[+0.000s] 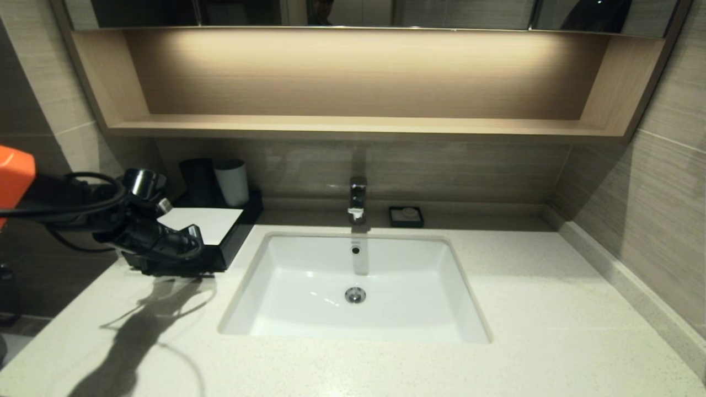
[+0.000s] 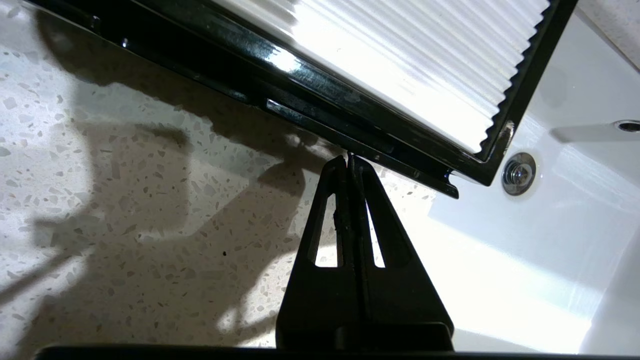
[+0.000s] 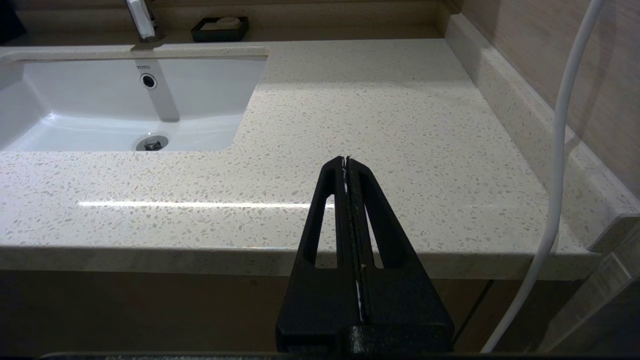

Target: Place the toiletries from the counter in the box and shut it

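The black box [image 1: 236,238] with its white top panel [image 1: 207,223] stands on the counter [image 1: 524,309] left of the sink. My left gripper [image 1: 194,242] is shut with nothing in it. In the left wrist view its closed tips [image 2: 348,159] rest against the box's black drawer front [image 2: 320,117], below the ribbed white panel [image 2: 400,65]. My right gripper [image 3: 347,161] is shut and empty, held off the counter's front edge to the right of the sink. No toiletries but the soap in its dish show on the counter in any view.
The white sink basin [image 1: 309,286] lies mid-counter with a faucet [image 1: 357,198] behind it. A grey cup [image 1: 232,182] and a dark cup [image 1: 198,175] stand behind the box. A small black soap dish [image 1: 406,216] sits by the back wall. A white cable [image 3: 560,150] hangs beside the right arm.
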Controlling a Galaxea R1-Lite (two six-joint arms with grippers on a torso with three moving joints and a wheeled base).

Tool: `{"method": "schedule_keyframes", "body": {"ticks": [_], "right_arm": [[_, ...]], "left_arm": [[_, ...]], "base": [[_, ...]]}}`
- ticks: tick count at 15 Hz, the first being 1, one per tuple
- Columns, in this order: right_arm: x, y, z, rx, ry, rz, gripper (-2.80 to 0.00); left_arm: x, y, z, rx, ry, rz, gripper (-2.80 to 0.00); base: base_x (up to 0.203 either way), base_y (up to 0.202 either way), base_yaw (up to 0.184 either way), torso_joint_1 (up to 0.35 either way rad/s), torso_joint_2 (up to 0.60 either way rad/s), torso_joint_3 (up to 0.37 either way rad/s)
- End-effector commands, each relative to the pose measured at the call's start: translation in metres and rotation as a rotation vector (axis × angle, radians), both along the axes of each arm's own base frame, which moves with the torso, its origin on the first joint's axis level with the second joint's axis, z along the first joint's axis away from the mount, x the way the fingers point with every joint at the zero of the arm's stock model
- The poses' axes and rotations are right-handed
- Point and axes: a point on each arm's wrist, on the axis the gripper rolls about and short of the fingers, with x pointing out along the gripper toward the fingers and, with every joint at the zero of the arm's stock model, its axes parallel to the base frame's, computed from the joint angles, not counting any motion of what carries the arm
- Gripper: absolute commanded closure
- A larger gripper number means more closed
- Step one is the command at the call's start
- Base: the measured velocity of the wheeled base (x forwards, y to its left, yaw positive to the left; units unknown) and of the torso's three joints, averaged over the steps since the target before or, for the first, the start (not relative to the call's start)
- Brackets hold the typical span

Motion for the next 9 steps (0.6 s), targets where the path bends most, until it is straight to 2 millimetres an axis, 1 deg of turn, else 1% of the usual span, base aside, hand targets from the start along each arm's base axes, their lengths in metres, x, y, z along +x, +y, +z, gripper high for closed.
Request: {"method": "schedule_keyframes", "body": {"ticks": [1,5,9], "right_arm": [[0.000,0.000,0.000,0.000,0.001,0.000,0.00],[0.000,0.000,0.000,0.000,0.000,0.000,0.00],[0.000,0.000,0.000,0.000,0.000,0.000,0.00]], "left_arm": [[-0.003,0.000,0.004,0.000,-0.019,0.003,0.00],[-0.011,-0.001,0.007,-0.001,-0.016,0.001,0.00],[-0.035,-0.003,0.011,0.002,0.009,-0.005,0.00]], "base": [[0.000,0.000,0.000,0.000,0.00,0.000],[0.000,0.000,0.000,0.000,0.00,0.000],[0.000,0.000,0.000,0.000,0.00,0.000]]}}
